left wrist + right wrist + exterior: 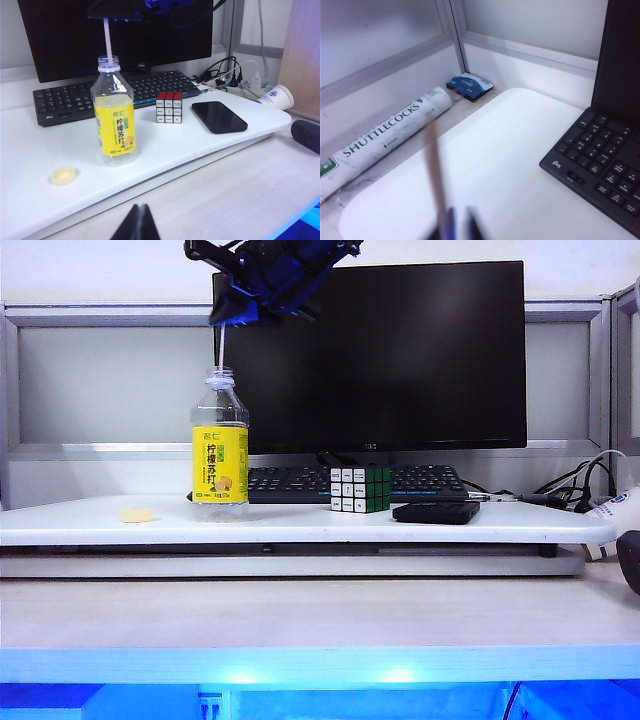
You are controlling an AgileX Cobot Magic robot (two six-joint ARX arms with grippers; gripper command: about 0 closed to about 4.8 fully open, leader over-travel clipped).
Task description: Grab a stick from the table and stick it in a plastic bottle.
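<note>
on the far left of the raised white shelf board of the table [300,525] a yellow bottle cap [136,514] lies alone, clear of the work. just to its right stands the plastic bottle [220,445], upright and uncapped, near the left end of the keyboard [300,483].

the stick [220,345] hangs nearly plumb over the bottle's mouth, its lower end at the neck or just inside it; the views do not settle how far in it reaches. the right gripper [238,308] holds the stick's top directly above the bottle, its jaws starting to open, though the right wrist view shows the stick [436,175] only as a blur between the fingertips, so how firm that grip is cannot be read.

the chief risk, as i judge it, is letting go too soon: if the tip is only at the rim, the stick could tip out and fall onto the shelf or behind the keyboard. a sideways drift while lowering could push the light bottle over.

further right, the rubik's cube [360,489] and the black phone [436,512] sit well apart from the bottle and should not interfere.

the left gripper [137,226] waits well above the table top, jaws closed on nothing.
</note>
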